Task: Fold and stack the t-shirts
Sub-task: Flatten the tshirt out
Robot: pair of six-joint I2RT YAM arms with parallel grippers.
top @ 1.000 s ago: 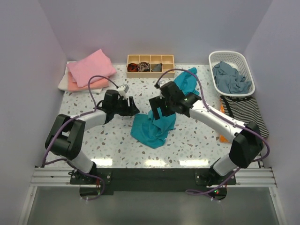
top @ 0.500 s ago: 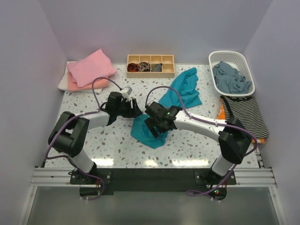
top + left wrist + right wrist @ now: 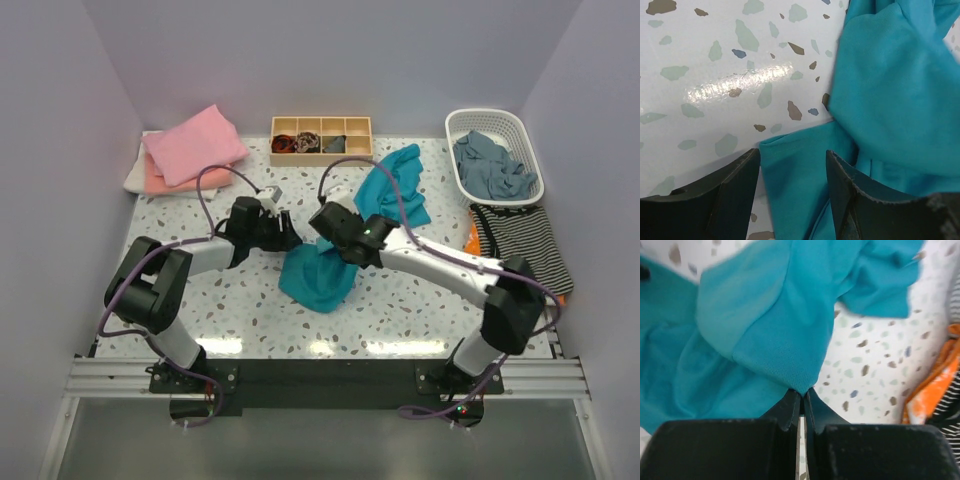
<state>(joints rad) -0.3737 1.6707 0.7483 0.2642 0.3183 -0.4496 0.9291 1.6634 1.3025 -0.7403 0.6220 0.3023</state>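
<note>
A teal-blue t-shirt point(image 3: 320, 282) lies crumpled mid-table, stretching toward the far right. My right gripper point(image 3: 335, 240) is shut on a pinched fold of it; in the right wrist view the fingertips point(image 3: 802, 390) meet on the teal cloth point(image 3: 770, 325). My left gripper point(image 3: 286, 238) is at the shirt's left edge. In the left wrist view it point(image 3: 791, 155) stands open, its fingers straddling a folded edge of the teal shirt point(image 3: 890, 90) flat on the table. At the far left a folded pink t-shirt point(image 3: 195, 143) lies on a peach one point(image 3: 160, 182) and a white one point(image 3: 134, 176).
A wooden compartment box point(image 3: 321, 138) stands at the back centre. A white basket point(image 3: 480, 115) at the back right holds grey-blue cloth point(image 3: 490, 165). A striped garment point(image 3: 520, 240) over orange cloth point(image 3: 473, 240) lies along the right edge. Walls close in on three sides.
My right gripper came down open onto the teal shirt, then shut on a fold and drew back a little toward the far side. The left gripper edged nearer the shirt's edge.
</note>
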